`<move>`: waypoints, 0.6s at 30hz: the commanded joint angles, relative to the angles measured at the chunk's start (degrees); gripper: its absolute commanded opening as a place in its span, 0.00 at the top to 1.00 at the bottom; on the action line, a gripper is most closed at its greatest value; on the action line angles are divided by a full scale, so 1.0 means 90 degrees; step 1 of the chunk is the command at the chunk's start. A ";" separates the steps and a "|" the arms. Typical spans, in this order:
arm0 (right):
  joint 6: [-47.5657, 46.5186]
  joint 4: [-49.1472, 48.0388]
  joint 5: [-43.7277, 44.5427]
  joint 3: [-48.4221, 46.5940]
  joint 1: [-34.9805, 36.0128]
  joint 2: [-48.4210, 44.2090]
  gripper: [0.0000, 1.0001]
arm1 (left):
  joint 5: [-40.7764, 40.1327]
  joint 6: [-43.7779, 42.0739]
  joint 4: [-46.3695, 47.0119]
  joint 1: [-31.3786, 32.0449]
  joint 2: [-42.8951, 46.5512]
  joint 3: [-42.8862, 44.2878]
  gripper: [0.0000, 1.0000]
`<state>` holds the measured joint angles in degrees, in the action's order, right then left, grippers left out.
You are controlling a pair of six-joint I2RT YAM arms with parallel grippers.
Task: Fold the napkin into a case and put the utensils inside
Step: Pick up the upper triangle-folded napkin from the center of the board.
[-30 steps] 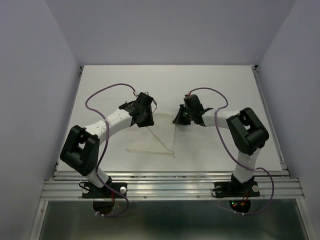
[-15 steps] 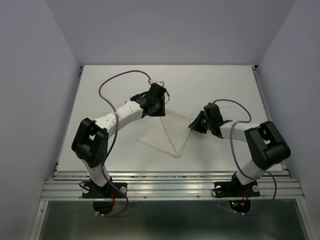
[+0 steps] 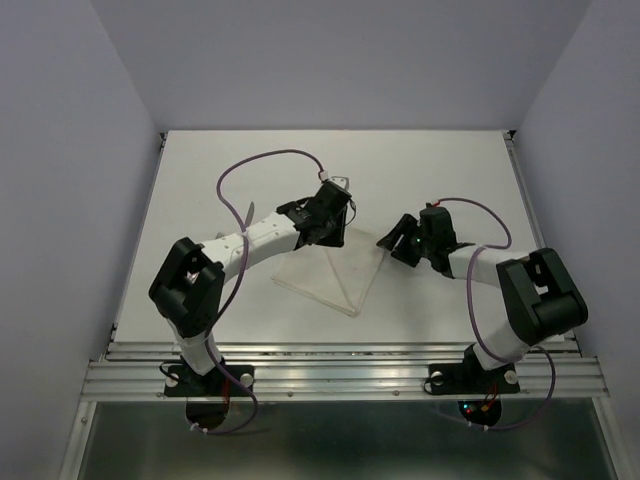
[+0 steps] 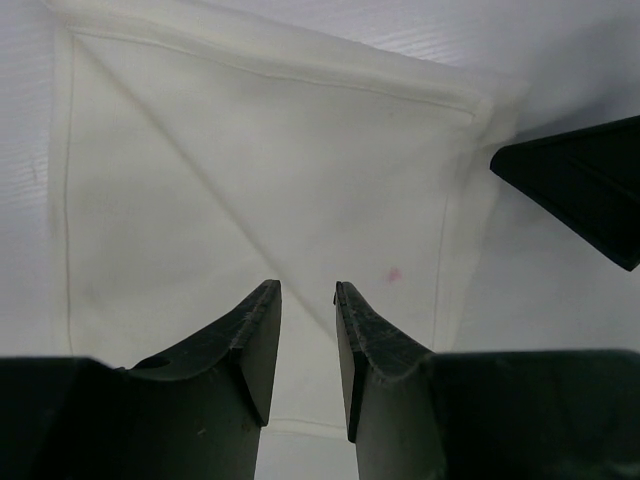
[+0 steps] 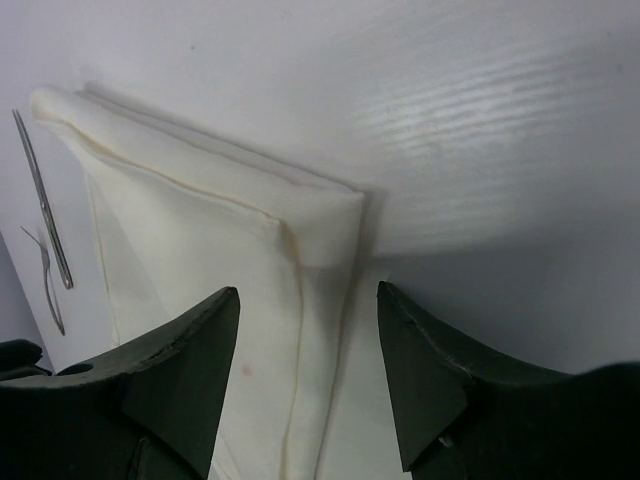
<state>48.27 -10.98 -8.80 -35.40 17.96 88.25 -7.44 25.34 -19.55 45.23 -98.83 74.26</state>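
1. White cloth is seen near the middle of the table point(image 3: 420, 170): the napkin point(image 3: 325, 275) lies flat there, folded into layers, with a diagonal crease across it.
2. The left gripper point(image 3: 330, 228) is placed over the napkin's far edge. In the left wrist view its jaws point(image 4: 305, 290) are set narrowly, with only a slim gap left between the fingertips.
3. Nothing is held in that gap. The napkin point(image 4: 250, 190) is seen through it and beyond it, but whether the cloth is touched by the tips cannot be told.
4. A small pink mark is seen on the napkin just beside the left gripper's fingertips.
5. The right gripper point(image 3: 400, 240) is placed at the napkin's right corner. In the right wrist view its jaws point(image 5: 308, 295) are spread wide.
6. The thick, layered corner of the napkin point(image 5: 200, 250) is framed between the two right fingers. Nothing is clamped by them, and contact with the cloth cannot be made out.
7. One dark finger of the right gripper is also caught in the left wrist view, its tip reaching over the napkin's edge just by the corner.
8. The utensils point(image 5: 45, 215), two slim silver pieces, are seen on the table just beside the napkin's far corner, on the side away from the right gripper. They lie outside the folds.
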 commanded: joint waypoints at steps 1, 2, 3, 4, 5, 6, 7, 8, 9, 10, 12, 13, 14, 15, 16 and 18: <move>-0.0510 0.0244 -0.0038 -0.0246 -0.0022 0.0663 0.36 | 0.0093 -0.0042 0.0141 -0.0016 0.0297 -0.0067 0.61; -0.0539 0.0244 -0.0057 -0.0295 -0.0022 0.0721 0.36 | 0.0317 -0.0081 0.0218 0.0013 0.0268 -0.0106 0.63; -0.0559 0.0234 -0.0096 -0.0315 -0.0022 0.0770 0.36 | 0.0609 -0.0130 0.0316 0.0052 0.0277 -0.0164 0.64; -0.0578 0.0186 -0.0261 -0.0315 -0.0022 0.0839 0.36 | 0.1327 -0.0227 0.0443 0.0101 0.0374 -0.0262 0.64; -0.0578 0.0156 -0.0340 -0.0344 -0.0022 0.0888 0.37 | 0.1605 -0.0286 0.0705 0.0169 0.0443 -0.0485 0.64; -0.0588 0.0185 -0.0360 -0.0364 -0.0022 0.0927 0.37 | 0.1802 -0.0335 0.0765 0.0247 0.0492 -0.0574 0.64; -0.0607 0.0224 -0.0380 -0.0393 -0.0022 0.1014 0.37 | 0.1842 -0.0374 0.0776 0.0451 0.0531 -0.0633 0.64; -0.0598 0.0244 -0.0370 -0.0412 0.0036 0.1054 0.37 | 0.1785 -0.0442 0.0699 0.0559 0.0580 -0.0721 0.62; -0.0569 0.0253 -0.0370 -0.0403 0.0036 0.1083 0.37 | 0.1571 -0.0453 0.0630 0.0666 0.0590 -0.0741 0.61; -0.0549 0.0254 -0.0351 -0.0403 0.0036 0.1141 0.37 | 0.1414 -0.0462 0.0571 0.0870 0.0609 -0.0770 0.59; -0.0471 0.0234 -0.0341 -0.0393 0.0036 0.1181 0.38 | 0.0918 -0.0433 0.0464 0.1106 0.0629 -0.0878 0.55; -0.0452 0.0234 -0.0351 -0.0393 0.0036 0.1200 0.39 | 0.0692 -0.0414 0.0425 0.1358 0.0639 -0.0888 0.53; -0.0432 0.0215 -0.0380 -0.0393 0.0036 0.1210 0.39 | 0.0526 -0.0404 0.0357 0.1486 0.0639 -0.0907 0.47; -0.0403 0.0214 -0.0380 -0.0393 0.0036 0.1220 0.39 | 0.0128 -0.0355 0.0298 0.1633 0.0639 -0.0888 0.45; -0.0403 0.0214 -0.0390 -0.0412 0.0036 0.1239 0.39 | -0.0031 -0.0345 0.0259 0.1779 0.0639 -0.0878 0.43; -0.0402 0.0214 -0.0390 -0.0422 0.0036 0.1230 0.39 | -0.0373 -0.0306 0.0074 0.2149 0.0542 -0.0733 0.42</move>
<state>45.50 -16.40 -13.98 -40.47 18.02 96.16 -2.42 22.81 -16.40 60.42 -96.44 66.83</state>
